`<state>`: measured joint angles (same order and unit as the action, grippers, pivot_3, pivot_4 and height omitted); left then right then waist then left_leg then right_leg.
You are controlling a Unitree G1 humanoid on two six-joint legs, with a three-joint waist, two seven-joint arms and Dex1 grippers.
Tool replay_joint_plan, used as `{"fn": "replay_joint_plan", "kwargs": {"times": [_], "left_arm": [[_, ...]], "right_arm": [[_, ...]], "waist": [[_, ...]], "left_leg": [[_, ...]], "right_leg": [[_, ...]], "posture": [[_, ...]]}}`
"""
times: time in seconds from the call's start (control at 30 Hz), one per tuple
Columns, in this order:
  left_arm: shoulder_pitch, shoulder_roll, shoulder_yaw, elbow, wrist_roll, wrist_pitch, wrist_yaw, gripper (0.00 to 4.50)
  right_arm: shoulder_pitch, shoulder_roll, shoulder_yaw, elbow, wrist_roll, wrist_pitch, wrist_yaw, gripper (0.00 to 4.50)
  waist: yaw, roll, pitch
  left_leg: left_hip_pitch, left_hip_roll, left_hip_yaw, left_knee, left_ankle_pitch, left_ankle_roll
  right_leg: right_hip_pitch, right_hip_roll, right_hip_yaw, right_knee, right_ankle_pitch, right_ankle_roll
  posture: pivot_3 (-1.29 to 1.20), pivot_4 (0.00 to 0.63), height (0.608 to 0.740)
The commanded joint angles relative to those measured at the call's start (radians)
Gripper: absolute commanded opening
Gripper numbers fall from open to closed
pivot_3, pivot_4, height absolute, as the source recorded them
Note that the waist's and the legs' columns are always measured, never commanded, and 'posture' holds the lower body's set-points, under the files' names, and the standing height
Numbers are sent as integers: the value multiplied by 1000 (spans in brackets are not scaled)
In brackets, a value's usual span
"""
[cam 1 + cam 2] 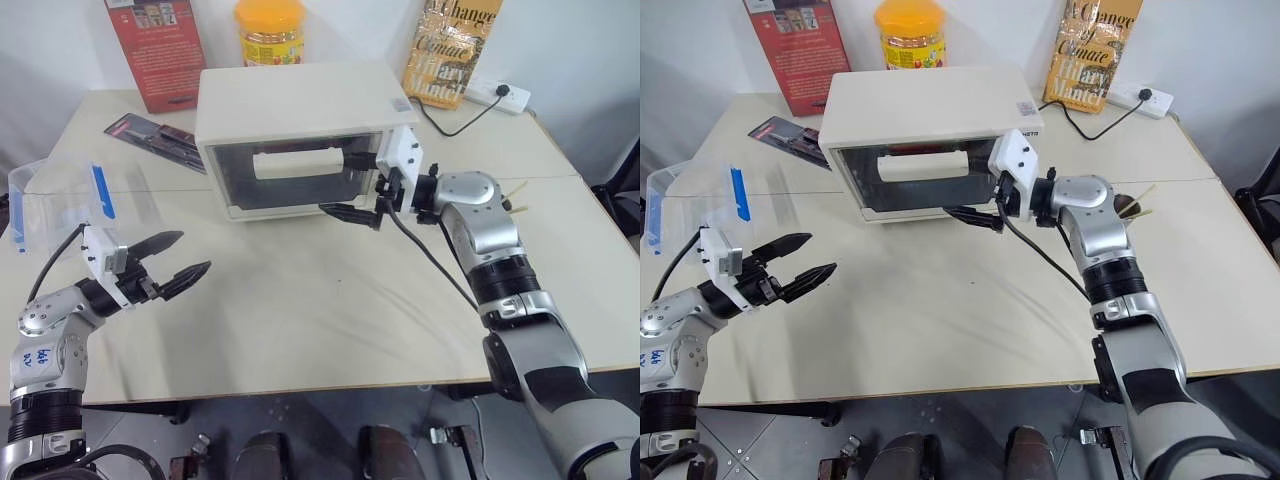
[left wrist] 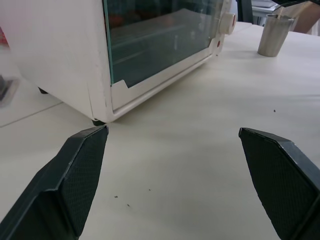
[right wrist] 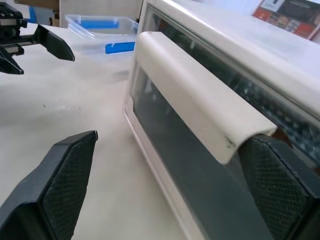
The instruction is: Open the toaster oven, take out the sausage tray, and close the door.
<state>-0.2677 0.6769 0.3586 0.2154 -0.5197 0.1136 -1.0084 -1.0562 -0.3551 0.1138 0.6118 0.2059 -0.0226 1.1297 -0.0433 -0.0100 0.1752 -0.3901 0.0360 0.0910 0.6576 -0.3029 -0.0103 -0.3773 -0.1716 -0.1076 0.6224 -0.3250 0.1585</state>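
The cream-white boxy toaster oven (image 1: pixel 300 110) sits at the tabletop's (image 1: pixel 330 310) twelve o'clock, its long axis left to right and its slightly open dark-glass door (image 1: pixel 290 175) facing the robot. The right claw (image 1: pixel 362 186), spread wide, straddles the three o'clock end of the long cream bar handle (image 3: pixel 195 95). The left claw (image 1: pixel 172 262), also spread, hovers at eight o'clock, near a clear plastic box with a blue clip (image 1: pixel 70 195).

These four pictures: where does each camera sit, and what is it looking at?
Left and right eye views: on the head, looking down over both arms at the toaster oven.
Left wrist view: past open fingers at the oven's corner.
Right wrist view: past open fingers at the door handle.
Every view shares the oven.
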Motion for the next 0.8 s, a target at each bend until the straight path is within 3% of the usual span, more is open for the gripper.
{"fn": "replay_joint_plan", "kwargs": {"times": [0.03, 0.2, 0.4, 0.53, 0.8], "left_arm": [[-2, 18, 46, -37, -40, 12, -1, 4442], [-2, 62, 97, -50, -73, 82, 13, 4442], [-12, 133, 131, -22, -99, 133, -27, 4442], [-45, 164, 138, -11, -158, 181, -112, 3652], [-219, 158, 89, 114, -172, 196, -226, 1195]], "right_arm": [[-29, 22, -5, -68, 40, -8, 61, 4500], [66, -20, 30, -241, 57, 91, 162, 4500], [167, -42, 43, -373, 48, 139, 148, 4500], [235, -45, 50, -464, 52, 183, 124, 4500], [281, -45, 46, -541, 53, 235, 74, 4500]], "waist": [[-7, 0, 0], [-20, 0, 1], [-31, 0, 1], [-31, -1, 1], [-32, -1, 1]], "left_leg": [[0, 0, 0, 0, 0, 0], [0, 1, 0, -4, 0, -1], [0, 2, 0, -5, -1, -2], [1, 2, 0, -5, -1, -2], [1, 2, 1, -5, -1, -2]], "right_leg": [[0, 0, 0, 0, 0, 0], [-2, 0, -2, 0, 0, 0], [-3, 0, -4, 1, 0, 0], [-4, 0, -5, 1, 0, 0], [-4, 0, -5, 1, 0, 0]], "posture": [[0, 150, 740], [0, 150, 740], [0, 150, 740], [0, 150, 740], [0, 150, 740]]}}
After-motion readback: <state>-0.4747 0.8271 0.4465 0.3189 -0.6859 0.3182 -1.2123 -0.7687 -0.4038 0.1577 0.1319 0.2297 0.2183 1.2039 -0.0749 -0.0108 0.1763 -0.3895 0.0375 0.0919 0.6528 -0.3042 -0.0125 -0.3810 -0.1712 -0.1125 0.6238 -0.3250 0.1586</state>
